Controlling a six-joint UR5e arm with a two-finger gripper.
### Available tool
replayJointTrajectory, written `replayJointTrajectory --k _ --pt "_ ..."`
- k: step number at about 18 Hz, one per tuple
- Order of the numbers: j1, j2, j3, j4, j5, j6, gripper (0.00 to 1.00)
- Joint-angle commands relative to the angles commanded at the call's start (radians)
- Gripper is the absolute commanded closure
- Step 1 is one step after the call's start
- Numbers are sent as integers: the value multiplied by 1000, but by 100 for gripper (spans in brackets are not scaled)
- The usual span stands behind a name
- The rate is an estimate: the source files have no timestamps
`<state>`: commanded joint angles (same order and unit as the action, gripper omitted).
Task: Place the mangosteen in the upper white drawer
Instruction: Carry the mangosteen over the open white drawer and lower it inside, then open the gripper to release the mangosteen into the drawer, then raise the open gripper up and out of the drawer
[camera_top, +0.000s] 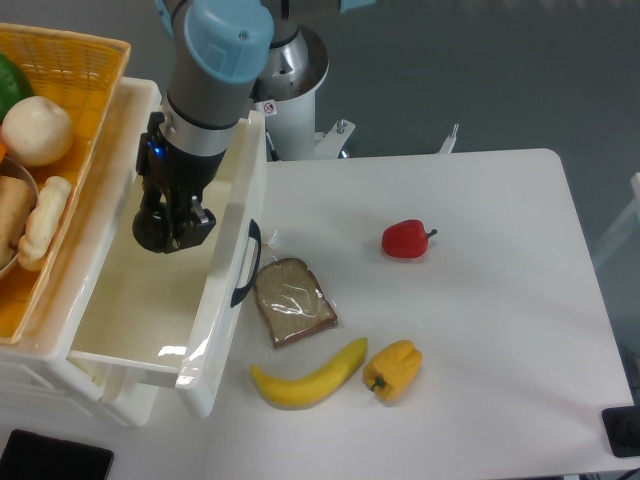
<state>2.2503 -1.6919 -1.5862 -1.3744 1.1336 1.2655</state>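
One two-finger gripper (166, 232) hangs inside the open, deep glossy white plastic drawer (150, 300), its fingers clamped on the small round near-black mangosteen (160, 235), which sits above the drawer's pale floor, near the back. Just right of the drawer's dark curved handle (246, 262) lies a bagged slice of brown bread (293, 300). Farther right of the drawer rest a yellow banana (308, 377), a yellow bell pepper (393, 369) and a red pepper (406, 239). Left of the drawer stands a yellow woven basket (90, 60).

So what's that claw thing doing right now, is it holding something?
Gripper: shut on the mangosteen, a dark round fruit, held over the open upper white drawer.
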Motion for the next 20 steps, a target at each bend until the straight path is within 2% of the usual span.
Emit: replayJointTrajectory --k 2,3,4,13,17,20 --pt "0 -11 9 6 0 0 22" --pt "0 -12 9 27 0 -2 8" --pt "0 -12 9 46 2 -3 0" --pt "21 -6 49 51 -3 -21 0" --pt "138 3 92 73 -3 -61 0" --pt "253 -2 92 94 -5 -127 0"
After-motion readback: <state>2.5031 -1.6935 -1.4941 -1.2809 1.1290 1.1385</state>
